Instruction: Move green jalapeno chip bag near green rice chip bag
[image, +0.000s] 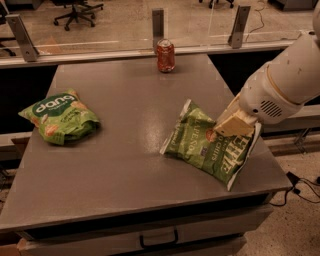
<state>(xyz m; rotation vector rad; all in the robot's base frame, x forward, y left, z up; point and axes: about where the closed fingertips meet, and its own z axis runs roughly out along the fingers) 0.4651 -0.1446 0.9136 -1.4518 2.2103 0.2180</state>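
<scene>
The green jalapeno chip bag (195, 143) is an olive-green flat bag with white lettering, at the right side of the grey table (125, 170). My gripper (233, 125) comes in from the right on the white arm and is shut on the bag's upper right part. That end of the bag is tilted up near the table's right edge. The green rice chip bag (60, 117), bright green and puffy with a "dang" logo, lies at the table's left side, far from the jalapeno bag.
A red soda can (165, 56) stands at the back middle of the table. A glass partition with metal posts (158, 22) runs behind it. The table's right edge is just under the gripper. A drawer handle (158, 239) shows at the front.
</scene>
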